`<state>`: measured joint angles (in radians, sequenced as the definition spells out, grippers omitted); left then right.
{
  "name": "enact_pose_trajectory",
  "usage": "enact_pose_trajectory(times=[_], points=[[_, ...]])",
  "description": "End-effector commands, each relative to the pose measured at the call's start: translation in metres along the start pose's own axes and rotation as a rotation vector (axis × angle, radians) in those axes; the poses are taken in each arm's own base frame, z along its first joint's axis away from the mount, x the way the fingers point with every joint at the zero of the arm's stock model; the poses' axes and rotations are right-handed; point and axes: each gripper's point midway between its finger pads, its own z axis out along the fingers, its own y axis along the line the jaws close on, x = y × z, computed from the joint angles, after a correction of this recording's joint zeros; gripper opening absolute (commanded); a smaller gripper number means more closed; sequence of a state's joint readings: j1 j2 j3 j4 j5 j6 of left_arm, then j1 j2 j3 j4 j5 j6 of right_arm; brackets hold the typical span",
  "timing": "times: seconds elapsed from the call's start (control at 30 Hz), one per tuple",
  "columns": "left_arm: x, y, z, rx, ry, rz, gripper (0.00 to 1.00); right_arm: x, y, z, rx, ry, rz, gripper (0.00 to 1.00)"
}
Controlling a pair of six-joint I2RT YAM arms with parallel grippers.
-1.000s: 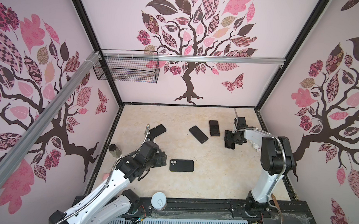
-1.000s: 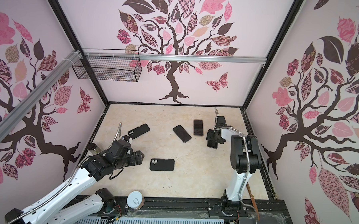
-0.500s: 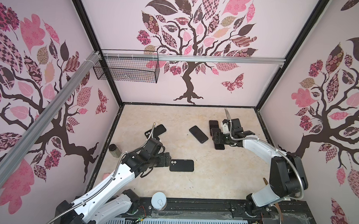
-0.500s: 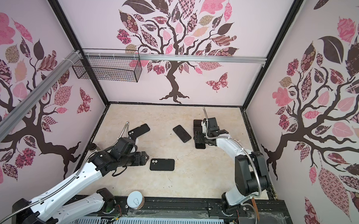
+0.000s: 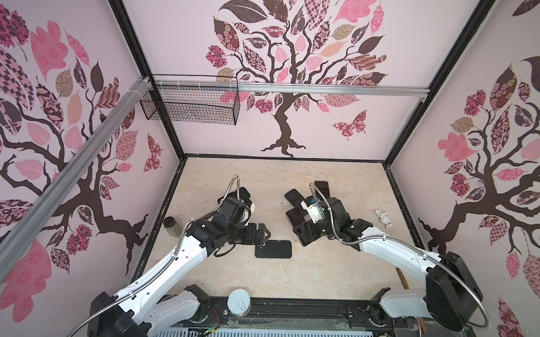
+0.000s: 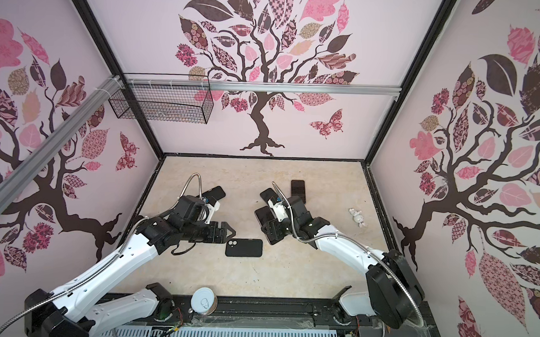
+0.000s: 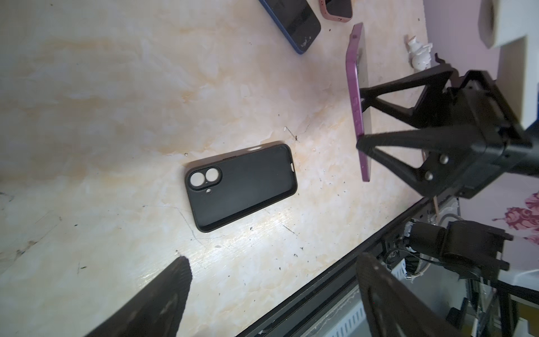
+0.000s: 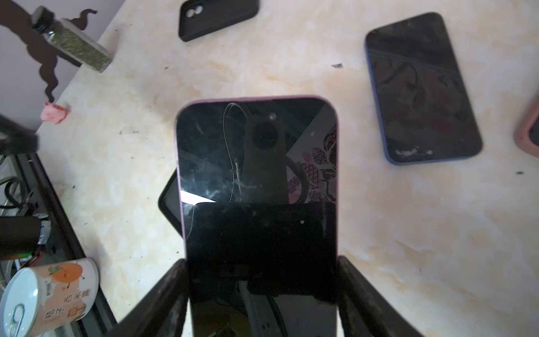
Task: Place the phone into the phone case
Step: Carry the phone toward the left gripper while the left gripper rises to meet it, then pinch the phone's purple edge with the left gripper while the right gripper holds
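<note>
1. The right gripper [image 8: 262,291] grasps the phone [image 8: 256,160]. One finger presses each long edge near the phone's lower end.
2. The phone has a purple rim and a dark screen that faces the right wrist camera. It is lifted off the table [image 5: 320,271] and tilted.
3. In the left wrist view the phone is seen edge-on, pinched between the two black fingers.
4. The phone case [image 7: 240,186] is black and lies flat on the table near the middle. It is well apart from the held phone, on the left-arm side of it.
5. The case's camera cutout end points toward the left gripper [image 5: 264,237].
6. The left gripper's fingers are spread wide and hold nothing. In both top views its tips sit right at the cutout end of the case. I cannot tell if they touch it.
7. A blue phone [image 8: 423,87] lies screen up on the table beyond the held phone.
8. A pink-cased phone [image 7: 337,10] lies just beside the blue one, partly cut off by the frame.
9. Another dark phone [image 5: 244,191] case lies behind the left arm.
10. A spice jar [image 8: 73,43] lies by the left wall, with a pink scrap [image 8: 55,112] near it.
11. A can [image 5: 239,302] sits on the front rail.
12. A small white figurine [image 5: 384,218] sits near the right wall.
</note>
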<state>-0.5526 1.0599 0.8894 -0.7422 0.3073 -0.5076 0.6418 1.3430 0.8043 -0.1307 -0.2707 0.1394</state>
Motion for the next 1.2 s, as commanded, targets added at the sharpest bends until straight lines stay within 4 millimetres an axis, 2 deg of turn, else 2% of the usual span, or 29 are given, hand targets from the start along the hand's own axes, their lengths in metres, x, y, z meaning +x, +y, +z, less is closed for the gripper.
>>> enact_pose_trajectory(times=[0.0,0.23,0.43,0.63,0.77,1.17], points=[[-0.019,-0.025,-0.009,0.151,-0.027,-0.002,0.89,-0.032,0.031,-0.019,-0.073,-0.141,-0.114,0.37],[-0.031,-0.052,-0.023,0.377,-0.034,-0.046,0.84,-0.041,0.05,-0.038,-0.11,-0.226,-0.196,0.37],[-0.035,-0.058,-0.023,0.405,-0.016,-0.05,0.79,-0.047,0.067,-0.051,-0.15,-0.253,-0.247,0.37],[-0.042,-0.077,-0.024,0.531,0.0,-0.063,0.73,-0.046,0.084,-0.051,-0.161,-0.238,-0.304,0.37],[-0.043,-0.078,-0.027,0.526,-0.005,-0.062,0.69,-0.045,0.09,-0.052,-0.158,-0.239,-0.33,0.37],[-0.042,-0.073,-0.022,0.504,0.004,-0.077,0.47,-0.048,0.105,-0.059,-0.185,-0.244,-0.369,0.36]])
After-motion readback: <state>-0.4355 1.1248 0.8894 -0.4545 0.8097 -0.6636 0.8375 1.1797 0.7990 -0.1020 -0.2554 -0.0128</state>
